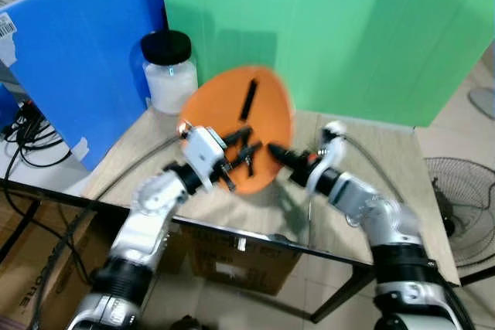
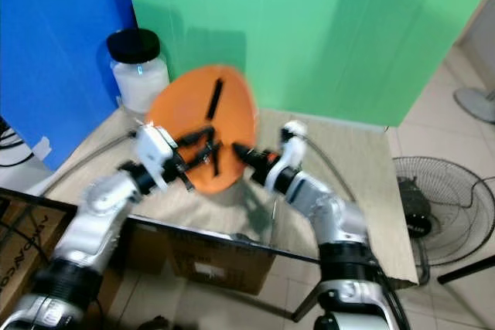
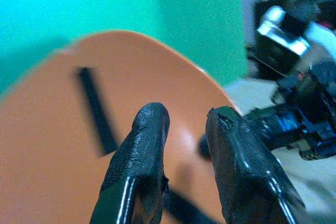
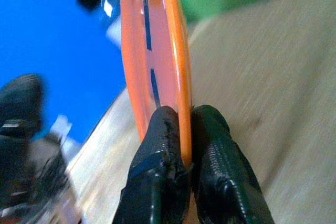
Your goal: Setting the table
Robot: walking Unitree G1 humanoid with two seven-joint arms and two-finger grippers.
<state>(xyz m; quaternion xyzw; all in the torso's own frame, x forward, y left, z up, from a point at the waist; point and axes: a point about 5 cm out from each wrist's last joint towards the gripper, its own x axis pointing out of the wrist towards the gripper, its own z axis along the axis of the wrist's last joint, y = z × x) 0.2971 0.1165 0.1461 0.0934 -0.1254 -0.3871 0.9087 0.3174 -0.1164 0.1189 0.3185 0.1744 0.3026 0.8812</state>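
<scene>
An orange plate [image 1: 259, 117] hangs tilted on edge above the wooden table [image 1: 363, 160], with a black strip [image 1: 249, 98] across its face. My right gripper [image 1: 272, 148] is shut on the plate's lower right rim. In the right wrist view its fingers [image 4: 210, 129] pinch the orange edge [image 4: 176, 51] from both sides. My left gripper [image 1: 247, 144] is open in front of the plate's face, just left of the right one. In the left wrist view its fingertips [image 3: 152, 121] stand apart, with the plate [image 3: 52, 129] behind them and nothing between them.
A clear jar with a black lid [image 1: 168, 67] stands at the table's back left corner. A blue board [image 1: 85, 44] and a green backdrop [image 1: 348, 28] rise behind. A floor fan [image 1: 464, 199] lies to the right. A cardboard box [image 1: 240, 256] sits under the table.
</scene>
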